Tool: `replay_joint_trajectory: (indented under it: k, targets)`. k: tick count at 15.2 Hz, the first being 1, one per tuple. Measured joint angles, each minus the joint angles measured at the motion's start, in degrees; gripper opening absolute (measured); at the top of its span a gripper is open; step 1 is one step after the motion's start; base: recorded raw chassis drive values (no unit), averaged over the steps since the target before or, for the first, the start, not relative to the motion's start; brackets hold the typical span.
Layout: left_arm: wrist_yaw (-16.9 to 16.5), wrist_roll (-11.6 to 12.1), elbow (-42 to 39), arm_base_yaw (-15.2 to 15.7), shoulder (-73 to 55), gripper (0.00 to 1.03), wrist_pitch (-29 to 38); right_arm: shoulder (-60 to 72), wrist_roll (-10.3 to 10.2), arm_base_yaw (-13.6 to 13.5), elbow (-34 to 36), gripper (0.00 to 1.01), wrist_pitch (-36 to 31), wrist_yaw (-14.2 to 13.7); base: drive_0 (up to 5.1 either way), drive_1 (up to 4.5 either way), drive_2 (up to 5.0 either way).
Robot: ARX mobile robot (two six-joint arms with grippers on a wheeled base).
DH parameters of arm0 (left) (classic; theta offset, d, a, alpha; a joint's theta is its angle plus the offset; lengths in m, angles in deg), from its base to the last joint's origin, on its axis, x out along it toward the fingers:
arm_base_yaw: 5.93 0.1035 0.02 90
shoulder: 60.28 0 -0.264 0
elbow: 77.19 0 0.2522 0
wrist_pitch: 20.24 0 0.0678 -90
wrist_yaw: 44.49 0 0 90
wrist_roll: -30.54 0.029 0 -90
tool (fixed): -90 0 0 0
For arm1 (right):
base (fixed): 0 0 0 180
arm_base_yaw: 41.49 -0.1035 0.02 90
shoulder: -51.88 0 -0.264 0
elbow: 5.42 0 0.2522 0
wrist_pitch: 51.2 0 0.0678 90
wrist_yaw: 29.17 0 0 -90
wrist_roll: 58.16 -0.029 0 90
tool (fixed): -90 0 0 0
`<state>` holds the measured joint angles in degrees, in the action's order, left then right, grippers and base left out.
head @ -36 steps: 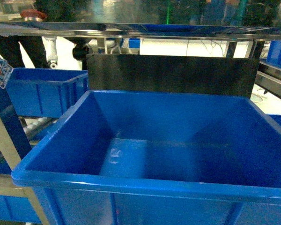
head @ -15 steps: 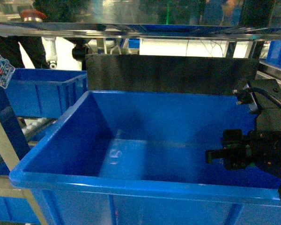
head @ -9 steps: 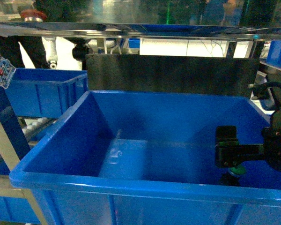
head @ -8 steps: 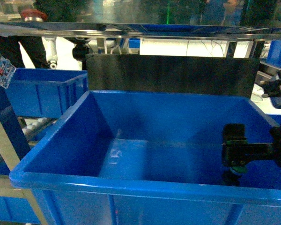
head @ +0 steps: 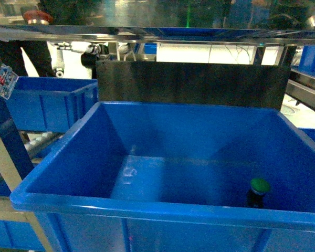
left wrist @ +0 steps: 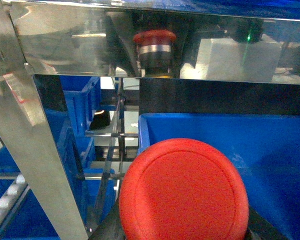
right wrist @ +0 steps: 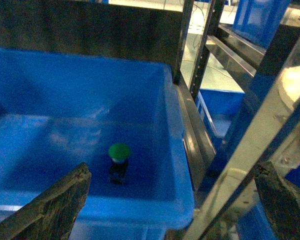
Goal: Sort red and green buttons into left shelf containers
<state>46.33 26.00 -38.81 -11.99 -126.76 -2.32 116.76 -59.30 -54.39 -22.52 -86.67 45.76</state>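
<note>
The green button (head: 260, 190) stands upright in the blue bin's (head: 147, 206) near right corner, the right tool (right wrist: 175, 200) spread empty above it, while only the left wrist view shows the red button (left wrist: 184, 192), its grip hidden.

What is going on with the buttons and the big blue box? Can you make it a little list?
green button: standing upright on the floor of the blue bin, near its right wall, cap up
red button: fills the left wrist view, held up close to the camera; not in the bin yet
blue bin: large and deep, holds only the green button
right fingers: spread wide apart, holding nothing
left fingers: hidden behind the red cap
steel shelf: mirrors the red button
</note>
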Motion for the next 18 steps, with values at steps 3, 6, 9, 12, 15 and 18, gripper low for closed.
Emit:
replay_joint_trajectory:
  k: [3, 6, 9, 12, 15, 18]
  targets:
    - [0.02, 0.0, 0.0, 0.0, 0.0, 0.24, 0.0, -34.82, 2.69, 1.27, 1.68, 0.98, 30.86, 2.64, 0.0, 0.0, 0.0]
    - [0.02, 0.0, 0.0, 0.0, 0.0, 0.24, 0.0, -59.43, 6.08, 4.9, -0.79, 0.98, 52.5, 3.39, 0.0, 0.0, 0.0]
    - [0.02, -0.02, 0.0, 0.0, 0.0, 0.24, -0.02, -60.43, 7.04, 4.66, -0.79, 0.98, 53.68, 3.34, 0.0, 0.0, 0.0]
    - [-0.5, -0.55, 0.04, -0.26, -0.11, 0.24, -1.66, -60.48, 7.08, 4.66, -0.79, 0.98, 53.7, 3.34, 0.0, 0.0, 0.0]
    - [-1.53, -1.49, 0.09, -2.56, -4.61, 0.24, -4.61, -60.48, 7.21, 4.66, -0.79, 0.98, 53.7, 3.34, 0.0, 0.0, 0.0]
    - [-2.97, -1.68, 0.09, -5.2, -8.2, 0.24, -6.01, -60.48, 7.21, 4.66, -0.79, 0.98, 53.68, 3.34, 0.0, 0.0, 0.0]
